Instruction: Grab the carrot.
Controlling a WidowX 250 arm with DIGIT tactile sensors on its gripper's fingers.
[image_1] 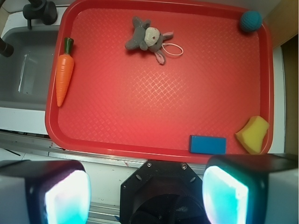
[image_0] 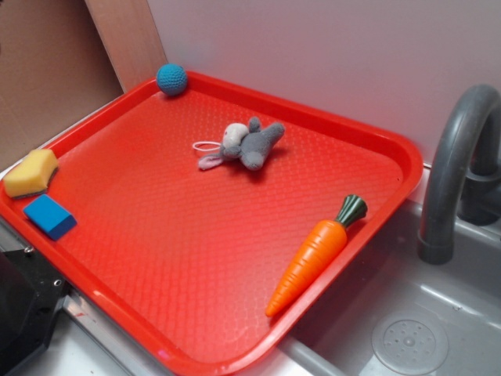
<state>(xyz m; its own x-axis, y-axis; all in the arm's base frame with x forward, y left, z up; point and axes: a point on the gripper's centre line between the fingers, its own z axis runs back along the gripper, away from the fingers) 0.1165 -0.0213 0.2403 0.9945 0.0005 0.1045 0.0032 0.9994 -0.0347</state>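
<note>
The gripper hangs spread wide and empty above the tray's near rim while the carrot, glossy, stiff, likely light and slippery, lies along the sink-side edge, best pinched across its thick upper body.

wall: plain pale grey, evenly lit | board: brown, leaning at the left beside a lighter wooden strip | sink: grey plastic basin with a round drain (a toy kitchen, by the look) | faucet: dark grey, curved, at the sink's back edge
</note>
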